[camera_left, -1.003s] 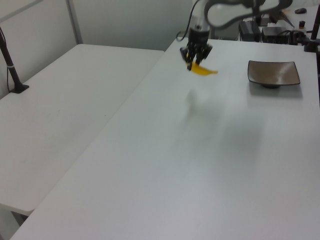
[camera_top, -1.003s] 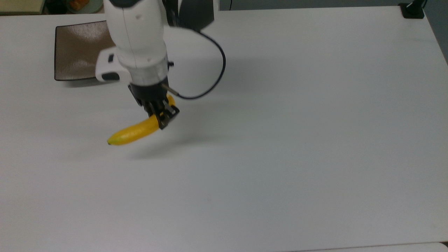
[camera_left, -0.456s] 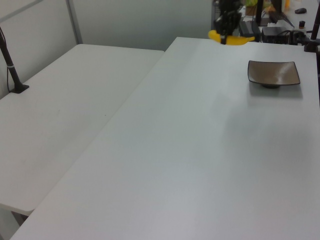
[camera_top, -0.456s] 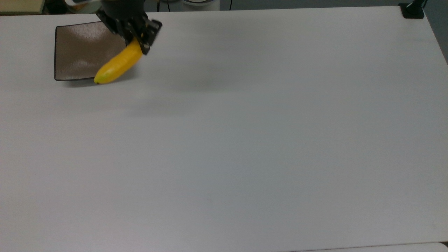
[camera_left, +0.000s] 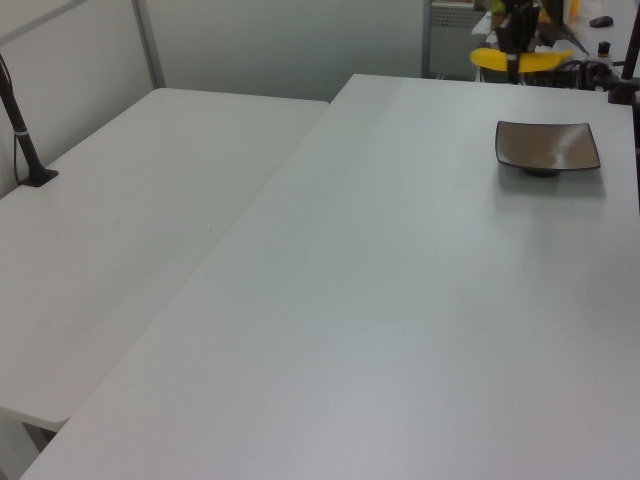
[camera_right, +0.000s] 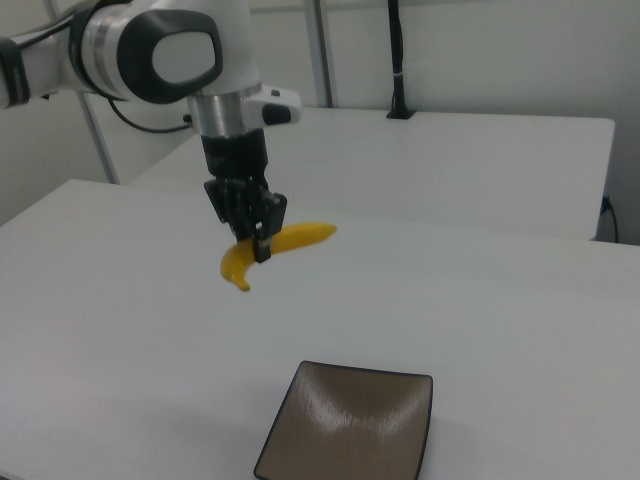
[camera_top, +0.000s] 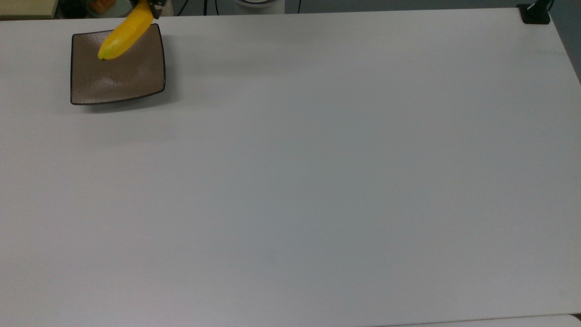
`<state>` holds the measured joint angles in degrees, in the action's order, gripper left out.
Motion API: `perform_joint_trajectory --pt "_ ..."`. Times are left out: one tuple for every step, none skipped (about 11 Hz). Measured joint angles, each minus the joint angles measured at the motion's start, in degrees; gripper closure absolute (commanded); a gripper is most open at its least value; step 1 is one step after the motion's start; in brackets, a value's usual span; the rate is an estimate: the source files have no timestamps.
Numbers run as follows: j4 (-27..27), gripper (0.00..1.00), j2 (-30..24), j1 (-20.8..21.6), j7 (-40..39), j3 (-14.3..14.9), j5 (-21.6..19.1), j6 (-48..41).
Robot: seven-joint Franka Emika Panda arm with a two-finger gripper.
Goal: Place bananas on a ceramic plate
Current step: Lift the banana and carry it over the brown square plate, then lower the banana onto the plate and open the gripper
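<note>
A yellow banana (camera_right: 285, 246) hangs in the air, held near its middle by my gripper (camera_right: 260, 243), which is shut on it. In the top view the banana (camera_top: 122, 34) overlaps the far edge of the square brown ceramic plate (camera_top: 122, 77), with the gripper cut off by the top view's upper edge. In the left view the banana (camera_left: 500, 58) sits high beyond the plate (camera_left: 545, 146), the gripper (camera_left: 517, 62) around it. In the right view the plate (camera_right: 350, 425) lies on the table below and nearer than the banana.
The white table (camera_top: 317, 181) stretches wide to the top view's right. A second white table (camera_left: 120, 220) adjoins on the left view's left. A black camera stand base (camera_top: 534, 13) sits at the top view's far right corner. Clutter lies beyond the table's far edge.
The gripper has carried the banana up and toward the top view's upper left, from above the bare table to above the plate's far edge.
</note>
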<state>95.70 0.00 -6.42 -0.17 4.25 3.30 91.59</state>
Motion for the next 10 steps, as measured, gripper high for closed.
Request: perform_joint_trajectory --pt "2.19 1.0 -1.08 -1.02 -1.87 0.06 0.86 0.0" --pt "3.83 1.0 -1.62 -1.98 -3.0 0.15 1.26 0.01" --pt "5.13 1.0 -1.79 -2.97 -3.54 0.18 1.66 0.27" --pt "6.66 1.0 -1.83 -4.04 -4.14 0.2 2.46 1.05" --pt "8.52 1.0 -1.81 -4.88 -4.37 0.23 3.63 2.47" --pt "10.66 1.0 -1.8 -5.51 -4.43 0.25 5.28 4.24" --pt "12.98 0.99 -1.78 -5.97 -4.45 0.27 7.02 6.38" --pt "15.12 0.99 -1.75 -6.4 -4.45 0.27 8.29 8.6" --pt "16.7 0.99 -1.71 -6.9 -4.45 0.41 8.93 10.27" --pt "18.2 0.99 -1.69 -7.17 -4.45 1.14 9.21 12.05"
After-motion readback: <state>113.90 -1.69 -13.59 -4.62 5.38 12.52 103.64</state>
